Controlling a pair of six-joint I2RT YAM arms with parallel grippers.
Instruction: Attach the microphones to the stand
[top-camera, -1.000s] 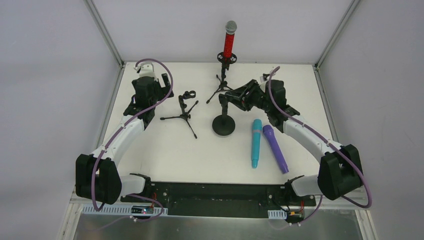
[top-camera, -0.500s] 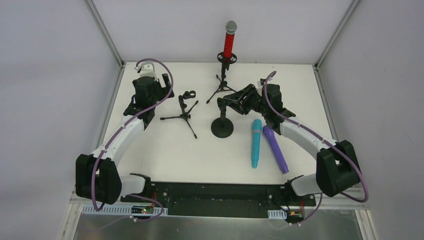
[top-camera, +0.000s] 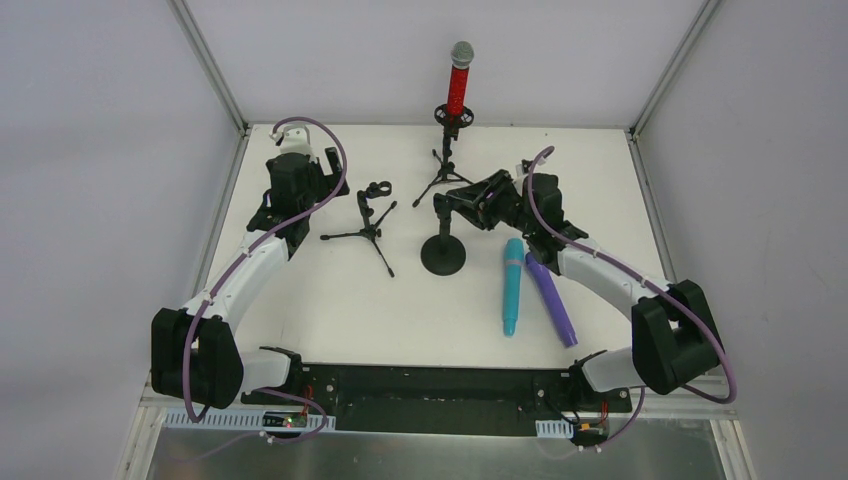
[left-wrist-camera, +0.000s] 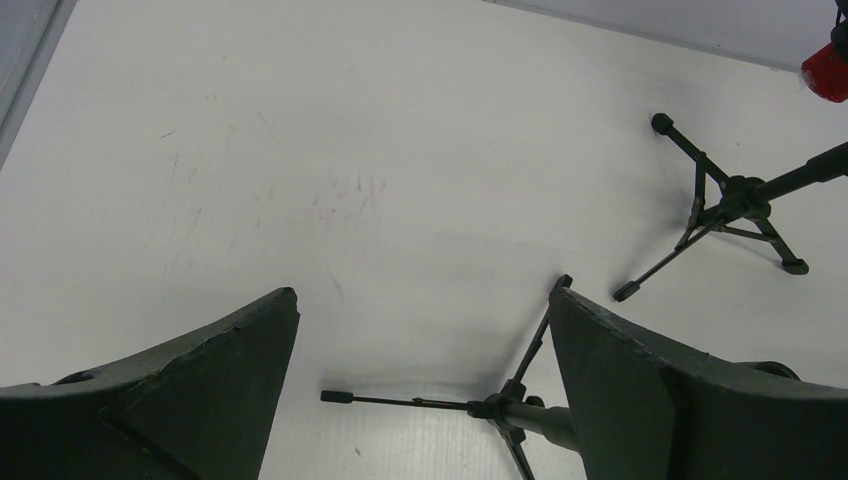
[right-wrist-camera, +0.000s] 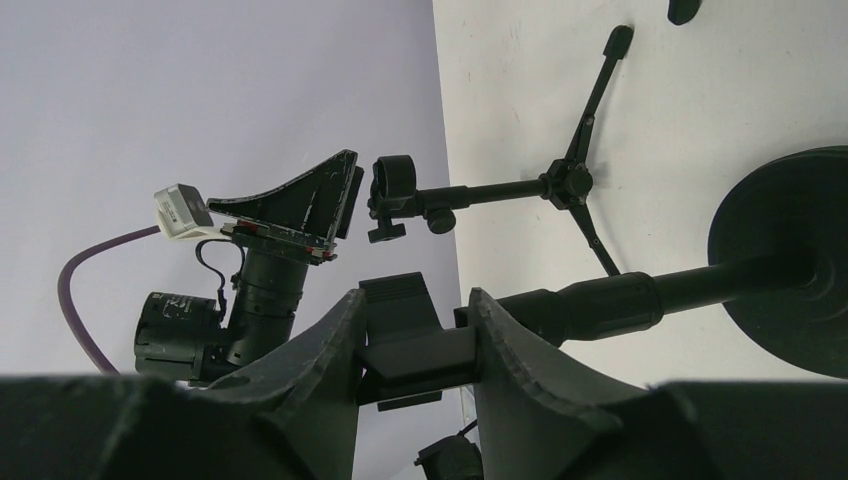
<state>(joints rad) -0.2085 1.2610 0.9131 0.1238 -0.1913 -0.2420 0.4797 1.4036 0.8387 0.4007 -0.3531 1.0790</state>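
Centre of the overhead frame: right jaws pinched shut on the black clip (right-wrist-camera: 405, 345) atop the round-base stand (top-camera: 443, 257), pole rising from its disc base on the white surface (top-camera: 330, 300). In the right wrist view, both fingers (right-wrist-camera: 320, 370) flat against the clip's sides, nothing else between them. Upper left: left jaws spread wide and empty over bare surface, the empty tripod stand (top-camera: 372, 218) just to their right in the frame.

Already mounted at top centre, upright on the far tripod (top-camera: 446, 155): the red microphone (top-camera: 459, 78). Not yet mounted, flat on the surface right of centre: the cyan microphone (top-camera: 512, 287) and the purple microphone (top-camera: 552, 300), side by side, touching or not hard to tell. Long axes roughly top to bottom of the frame, heads toward the top, the purple one slanting to the lower right with its head partly tucked under the right arm (top-camera: 610, 272).

Key relation for the coming move: cyan head just down and right of the held clip, near the right jaws; left arm (top-camera: 245, 268) well apart, beyond both empty stands. Likely reading: right arm by far the nearer to either microphone, yet occupied with the clip, so either a release and a short drop to the cyan one, or a long reach across from the left.
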